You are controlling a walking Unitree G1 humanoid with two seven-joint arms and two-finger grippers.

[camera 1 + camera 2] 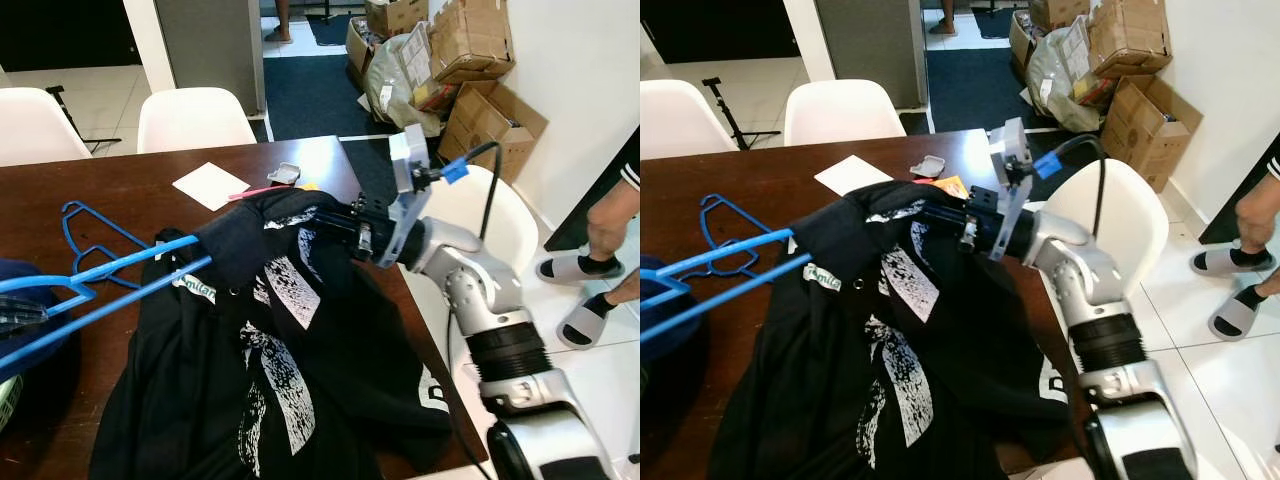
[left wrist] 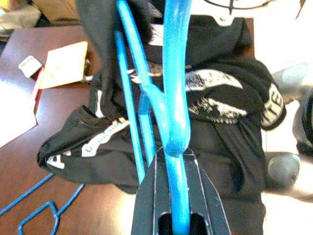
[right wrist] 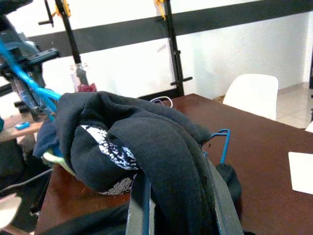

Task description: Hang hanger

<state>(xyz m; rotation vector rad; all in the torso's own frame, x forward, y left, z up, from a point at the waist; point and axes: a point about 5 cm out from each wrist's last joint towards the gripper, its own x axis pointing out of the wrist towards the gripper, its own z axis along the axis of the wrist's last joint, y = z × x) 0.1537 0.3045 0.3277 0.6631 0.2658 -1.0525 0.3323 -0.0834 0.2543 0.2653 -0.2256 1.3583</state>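
- Black T-shirt [image 1: 290, 370] with white print, nearest the camera, lies spread over the near edge of the dark brown table [image 1: 120, 180]; its upper part is bunched and lifted.
- Blue hanger [image 1: 110, 275] runs from the lower left up into the bunched shirt; its far end is covered by the fabric.
- Left gripper [image 2: 173, 196]: fingers clamped tight on the blue hanger's bar, which runs straight out between them.
- Right gripper [image 1: 335, 222]: reaches in from the right above the table, fingers buried in the bunched shirt cloth; fabric draped over and between both fingers, closed on it.
- Second blue hanger [image 1: 90, 235], thin wire, lies flat on the table left of the shirt.
- White paper [image 1: 210, 185] and a small grey item [image 1: 283, 173] lie on the table beyond the shirt.
- White chairs [image 1: 195, 118] stand at the far side, another at the right.
- Cardboard boxes [image 1: 470, 60] piled by the right wall.
- Person's legs in sandals [image 1: 590, 275] at the right edge.
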